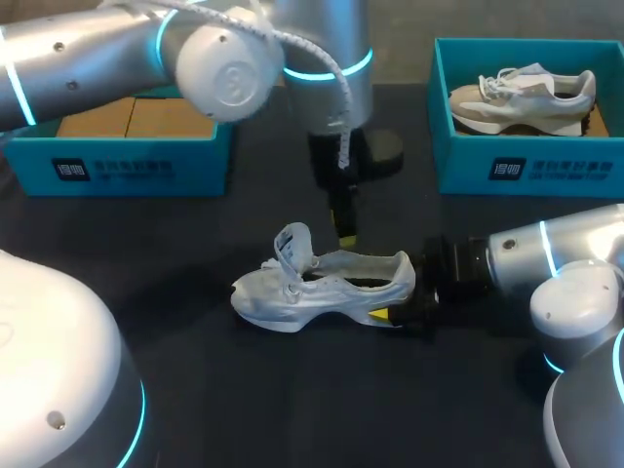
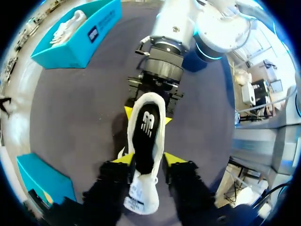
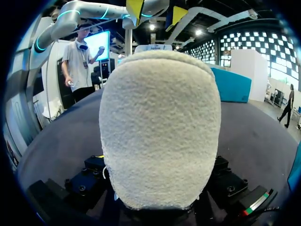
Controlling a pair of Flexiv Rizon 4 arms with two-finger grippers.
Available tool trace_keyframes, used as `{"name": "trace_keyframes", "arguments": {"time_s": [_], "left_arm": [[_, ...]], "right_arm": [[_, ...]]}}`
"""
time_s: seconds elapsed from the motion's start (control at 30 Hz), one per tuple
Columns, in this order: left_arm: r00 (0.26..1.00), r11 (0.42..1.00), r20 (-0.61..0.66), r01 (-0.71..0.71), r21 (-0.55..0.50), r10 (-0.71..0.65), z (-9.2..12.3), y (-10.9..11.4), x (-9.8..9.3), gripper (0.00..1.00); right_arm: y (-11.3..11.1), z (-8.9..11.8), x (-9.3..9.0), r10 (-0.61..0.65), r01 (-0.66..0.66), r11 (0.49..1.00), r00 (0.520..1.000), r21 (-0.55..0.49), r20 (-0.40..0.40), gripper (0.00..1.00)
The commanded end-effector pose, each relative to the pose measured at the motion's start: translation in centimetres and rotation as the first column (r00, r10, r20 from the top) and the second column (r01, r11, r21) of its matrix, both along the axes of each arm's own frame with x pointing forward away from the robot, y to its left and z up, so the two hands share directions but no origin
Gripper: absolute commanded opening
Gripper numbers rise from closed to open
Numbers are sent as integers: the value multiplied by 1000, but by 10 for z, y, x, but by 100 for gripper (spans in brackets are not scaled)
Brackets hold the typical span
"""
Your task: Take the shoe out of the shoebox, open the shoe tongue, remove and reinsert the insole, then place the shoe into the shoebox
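A white shoe (image 1: 322, 288) stands upright in the middle of the dark table, toe to the left, tongue pulled up. From above, the left wrist view shows the shoe (image 2: 146, 188) and its black insole (image 2: 145, 141) inside. My left gripper (image 1: 345, 234) hangs tips-down just over the shoe's opening; its yellow fingertips (image 2: 123, 159) stand a little apart above the shoe, and I see no contact. My right gripper (image 1: 395, 307) comes in low from the right and is shut on the heel (image 3: 160, 127), one yellow tip on each side of it (image 2: 128, 112).
A teal shoebox (image 1: 117, 166) lined with brown cardboard sits at the back left. Another teal shoebox (image 1: 526, 171) at the back right holds a beige shoe (image 1: 522, 97). Dark tabletop lies bare in front of the white shoe.
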State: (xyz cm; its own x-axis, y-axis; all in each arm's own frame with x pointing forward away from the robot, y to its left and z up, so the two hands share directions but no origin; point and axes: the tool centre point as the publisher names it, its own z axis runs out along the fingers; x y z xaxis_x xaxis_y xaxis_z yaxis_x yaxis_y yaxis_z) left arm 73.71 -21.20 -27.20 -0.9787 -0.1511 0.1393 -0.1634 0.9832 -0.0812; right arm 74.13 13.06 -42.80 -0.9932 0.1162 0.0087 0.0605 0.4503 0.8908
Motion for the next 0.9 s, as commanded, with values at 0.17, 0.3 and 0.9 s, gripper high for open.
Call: {"name": "trace_keyframes", "arguments": {"time_s": [0.17,0.3,0.9], "left_arm": [[999,999,-32,32,-15,-33,-36,-9,-1,0],[998,1000,-52,29,0,-29,-50,-9,-5,0],[992,996,-95,88,34,-84,-84,-17,-18,0]], "right_arm": [[0,-1,0,-1,1,1000,1000,-3,-1,0],[0,-1,0,-1,1,1000,1000,-3,-1,0],[0,-1,0,-1,1,1000,1000,-3,-1,0]]}}
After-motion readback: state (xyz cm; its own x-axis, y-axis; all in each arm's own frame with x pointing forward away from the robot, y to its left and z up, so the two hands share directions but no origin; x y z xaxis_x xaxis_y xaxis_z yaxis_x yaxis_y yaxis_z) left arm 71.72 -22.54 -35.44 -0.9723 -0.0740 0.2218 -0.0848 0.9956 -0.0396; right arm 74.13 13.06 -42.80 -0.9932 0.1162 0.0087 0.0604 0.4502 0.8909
